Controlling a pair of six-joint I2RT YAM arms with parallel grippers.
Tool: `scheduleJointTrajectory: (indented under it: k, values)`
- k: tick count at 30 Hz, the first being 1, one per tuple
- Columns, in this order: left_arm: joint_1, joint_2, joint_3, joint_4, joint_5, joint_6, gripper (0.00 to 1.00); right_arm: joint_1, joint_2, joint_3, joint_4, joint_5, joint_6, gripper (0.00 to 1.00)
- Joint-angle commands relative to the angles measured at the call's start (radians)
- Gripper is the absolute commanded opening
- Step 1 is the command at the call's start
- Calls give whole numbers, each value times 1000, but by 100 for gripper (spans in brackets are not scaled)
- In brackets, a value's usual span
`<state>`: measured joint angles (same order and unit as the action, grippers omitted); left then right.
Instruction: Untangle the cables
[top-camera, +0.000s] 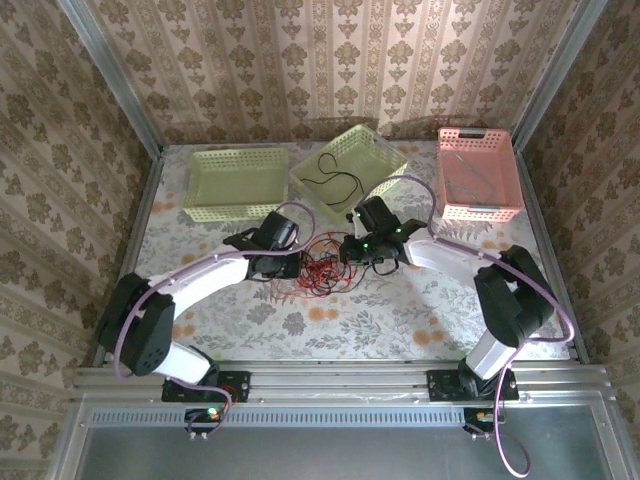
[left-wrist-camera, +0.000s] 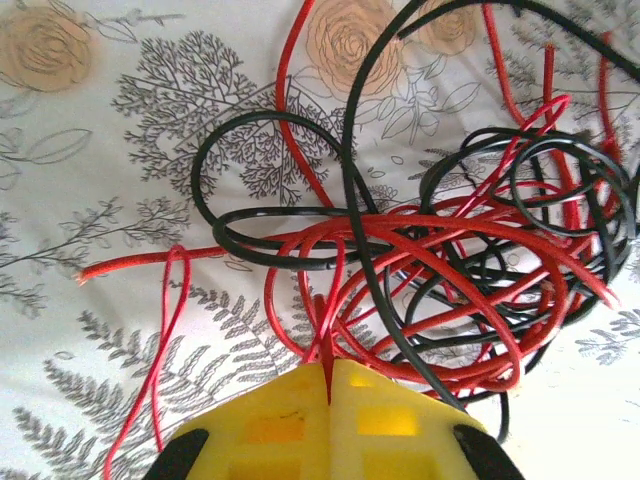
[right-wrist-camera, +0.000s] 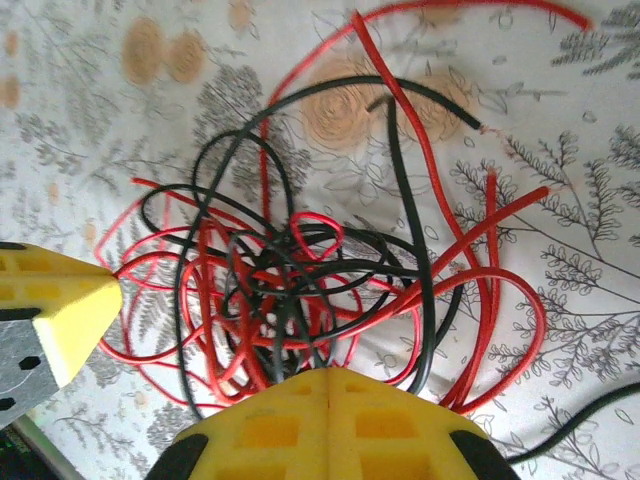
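The cables (top-camera: 320, 268), thin red and black wires, lie in one loose tangle on the floral table between my two arms. In the left wrist view the tangle (left-wrist-camera: 460, 270) spreads just ahead of my left gripper (left-wrist-camera: 329, 375). Its yellow fingers are shut, with one red cable (left-wrist-camera: 326, 335) pinched in the seam. My right gripper (right-wrist-camera: 328, 372) is shut at the near edge of the tangle (right-wrist-camera: 290, 270). Dark and red strands pass under its tip, and I cannot tell whether one is pinched. From above, the left gripper (top-camera: 290, 265) and right gripper (top-camera: 348, 252) flank the pile.
Two pale green baskets (top-camera: 235, 183) (top-camera: 372, 150) stand at the back; the tilted middle one holds a black wire (top-camera: 335, 175). A pink basket (top-camera: 478, 172) stands at the back right. The left gripper's yellow finger (right-wrist-camera: 55, 300) sits close on the left in the right wrist view.
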<state>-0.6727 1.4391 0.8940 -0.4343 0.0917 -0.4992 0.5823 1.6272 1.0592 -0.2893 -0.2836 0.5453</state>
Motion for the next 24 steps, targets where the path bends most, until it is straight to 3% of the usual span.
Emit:
scheduleJointTrajectory:
  k: [1,2,5,12,15,19,24]
  values:
    - [9,-84,49,-52,-26,34,0,-2,-68,-7,-36,51,-30,10]
    - [10,-102,57,-60,-20,34,0,-2,-69,-7,-45,63,-27,19]
    - [11,-153,97,-88,6,39,0,-1,-56,-8,-25,17,-12,30]
    - [5,-239,184,-110,103,14,0,44,12,-5,61,-38,35,39]
    - [4,-249,249,-140,122,17,0,51,68,1,78,-47,35,31]
    - [2,-252,355,-175,144,31,0,47,87,-16,82,4,28,3]
    - [0,-244,474,-204,172,29,0,24,4,-66,60,87,16,0]
